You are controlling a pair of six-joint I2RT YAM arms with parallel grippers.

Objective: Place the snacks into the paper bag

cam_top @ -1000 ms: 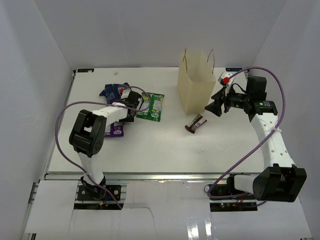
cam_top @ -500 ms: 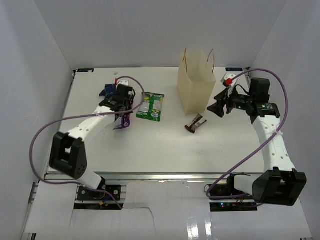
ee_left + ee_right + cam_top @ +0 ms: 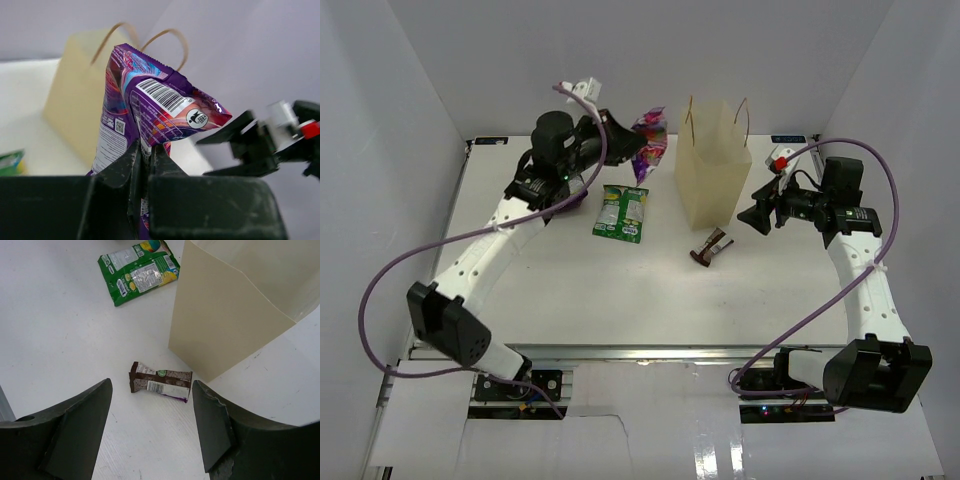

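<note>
Chocolate bar first, nearest the bases: it lies flat on the table, just off the near corner of the paper bag, long axis slanting from near-left to far-right. The right gripper hovers over that side, fingers spread wide and holding nothing. From its wrist camera the bar sits crosswise just ahead of the gap.

A little farther back, left of the bag, there's the green-white pack, flat, long axis running roughly near to far.

Now the one that matters. The left gripper is up in the air at the far side, fingers pressed together on the middle of a purple packet. The packet stands out from the pinch, long axis running across the fingers, one end up and the other hanging down, barcode side facing the wrist camera. The bag stands upright just to the right of it, mouth open to the ceiling, thin handles sticking up.

So it all turns on this, as I read it: the packet is beside the bag's left rim, not over the opening yet. The mouth lies rightward from the left gripper, and that arm is plainly the one placed for it. I'd say the packet needs carrying right, clear of the nearer handle, before any release.
</note>
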